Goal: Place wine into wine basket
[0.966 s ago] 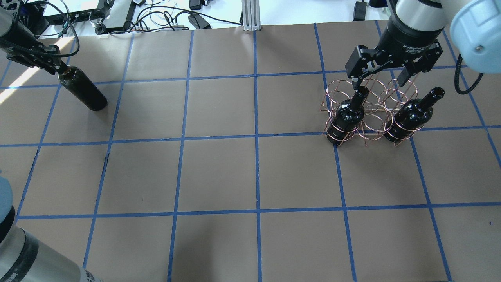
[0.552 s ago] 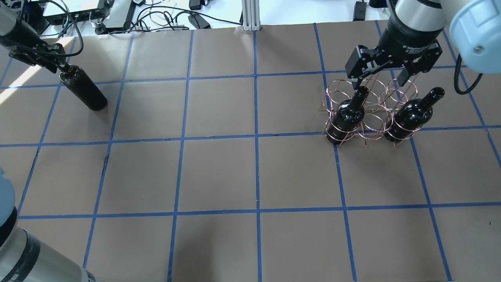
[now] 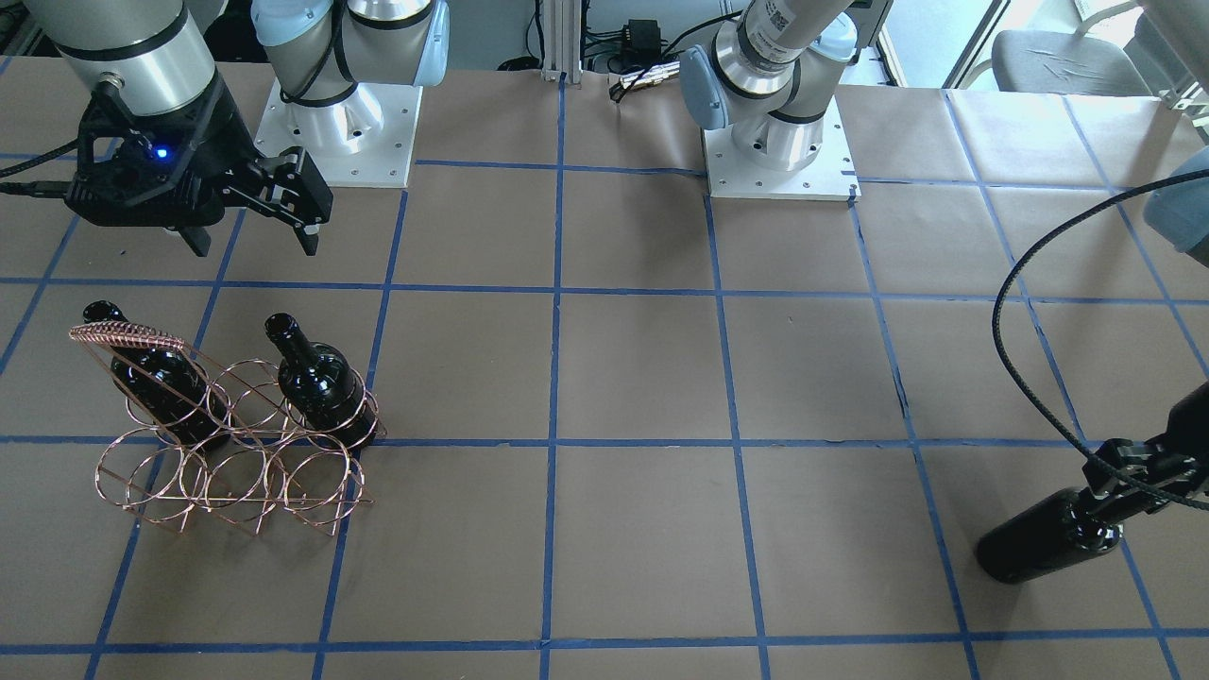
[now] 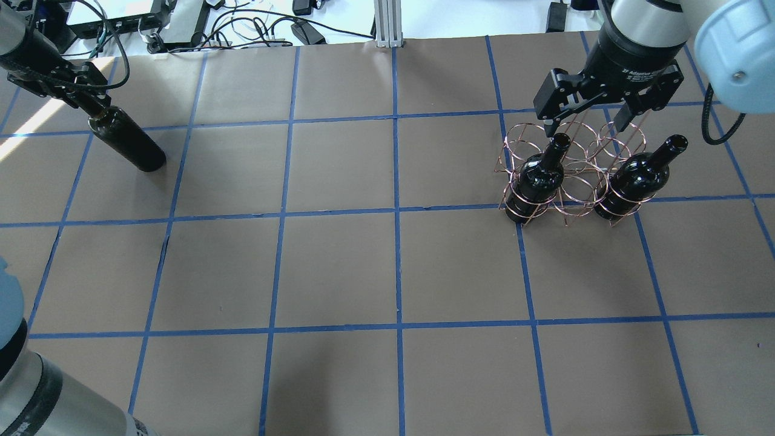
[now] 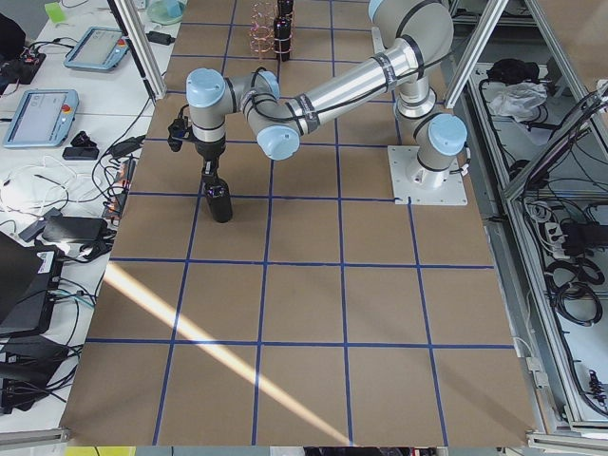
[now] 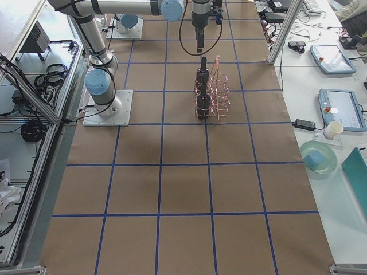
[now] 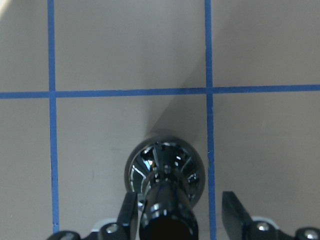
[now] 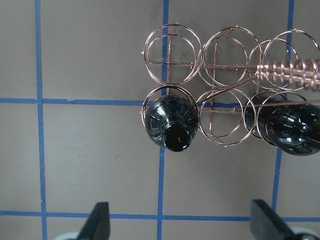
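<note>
A black wine bottle point(image 4: 130, 144) stands alone at the table's far left, also seen in the front view point(image 3: 1039, 548). My left gripper point(image 4: 94, 106) is down over its top. In the left wrist view this gripper point(image 7: 182, 220) is open astride the neck point(image 7: 167, 215): one finger touches the glass and the other stands apart from it. The copper wire basket point(image 4: 524, 142) stands at the far right with two bottles point(image 4: 542, 175) point(image 4: 642, 175) upright in the end rings of its row nearer the robot. My right gripper point(image 4: 588, 127) hangs open and empty above the basket's handle point(image 3: 127, 332).
Blue tape lines divide the brown table cover. Cables and electronics point(image 4: 242, 24) and an aluminium post point(image 4: 387, 24) lie past the far edge. Both arm bases point(image 3: 340, 123) point(image 3: 779, 142) sit on the robot's side. A black cable point(image 3: 1015, 312) loops near my left wrist.
My left gripper has shifted a little at the lone bottle's neck, and the bottle's top has moved slightly leftward. The right gripper and the basket are almost unchanged.
</note>
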Available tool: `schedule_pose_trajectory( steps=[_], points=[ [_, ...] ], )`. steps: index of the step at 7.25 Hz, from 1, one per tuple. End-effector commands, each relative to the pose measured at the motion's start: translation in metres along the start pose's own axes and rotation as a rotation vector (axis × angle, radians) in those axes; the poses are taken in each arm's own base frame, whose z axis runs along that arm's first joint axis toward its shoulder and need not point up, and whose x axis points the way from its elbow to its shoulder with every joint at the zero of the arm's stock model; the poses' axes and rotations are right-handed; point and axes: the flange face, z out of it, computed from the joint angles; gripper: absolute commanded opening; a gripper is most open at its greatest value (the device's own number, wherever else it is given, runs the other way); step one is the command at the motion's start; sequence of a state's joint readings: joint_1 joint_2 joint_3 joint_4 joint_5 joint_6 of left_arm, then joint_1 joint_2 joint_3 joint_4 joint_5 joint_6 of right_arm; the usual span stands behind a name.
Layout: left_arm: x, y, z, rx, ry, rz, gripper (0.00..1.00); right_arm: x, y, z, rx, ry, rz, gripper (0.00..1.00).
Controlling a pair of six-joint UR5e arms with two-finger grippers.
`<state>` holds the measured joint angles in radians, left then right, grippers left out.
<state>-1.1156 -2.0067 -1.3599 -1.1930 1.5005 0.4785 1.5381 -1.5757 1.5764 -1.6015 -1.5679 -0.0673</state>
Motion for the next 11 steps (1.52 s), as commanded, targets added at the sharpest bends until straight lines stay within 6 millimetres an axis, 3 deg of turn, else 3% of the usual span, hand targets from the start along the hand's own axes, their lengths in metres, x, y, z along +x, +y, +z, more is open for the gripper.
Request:
schedule_pose_trajectory(
  steps=[1, 2, 3, 4, 6, 7, 8, 9, 11],
  points=[
    [0.0, -0.002, 0.001, 0.013, -0.006, 0.022, 0.49, 0.0, 0.0, 0.0, 0.0, 0.004, -0.002, 1.0],
    [0.0, -0.002, 0.001, 0.012, -0.004, 0.024, 0.39, 0.001, 0.0, 0.0, 0.001, 0.003, 0.001, 1.0],
    [0.0, -0.002, 0.0, 0.013, -0.005, 0.027, 0.14, 0.0, 0.001, 0.0, -0.001, 0.003, -0.001, 1.0],
    [0.0, -0.001, 0.0, 0.011, -0.004, 0.027, 0.0, 0.0, 0.001, -0.001, 0.0, 0.008, -0.005, 1.0],
    [0.003, 0.003, -0.005, 0.002, -0.004, 0.021, 0.0, 0.0, 0.0, -0.001, 0.002, 0.002, -0.002, 1.0],
    [0.024, 0.007, -0.004, -0.007, 0.002, 0.036, 0.0, 0.0, 0.0, -0.001, 0.002, 0.0, -0.001, 1.0],
    [0.068, 0.02, 0.0, -0.043, 0.016, 0.015, 0.0, 0.0, 0.002, -0.002, 0.002, 0.005, 0.001, 1.0],
    [0.099, 0.042, -0.002, -0.079, -0.026, -0.012, 0.0, 0.001, 0.002, -0.002, 0.002, 0.009, -0.001, 1.0],
    [0.19, 0.074, -0.041, -0.058, -0.022, -0.118, 0.0, 0.001, 0.001, -0.002, 0.002, 0.008, -0.005, 1.0]
  ],
)
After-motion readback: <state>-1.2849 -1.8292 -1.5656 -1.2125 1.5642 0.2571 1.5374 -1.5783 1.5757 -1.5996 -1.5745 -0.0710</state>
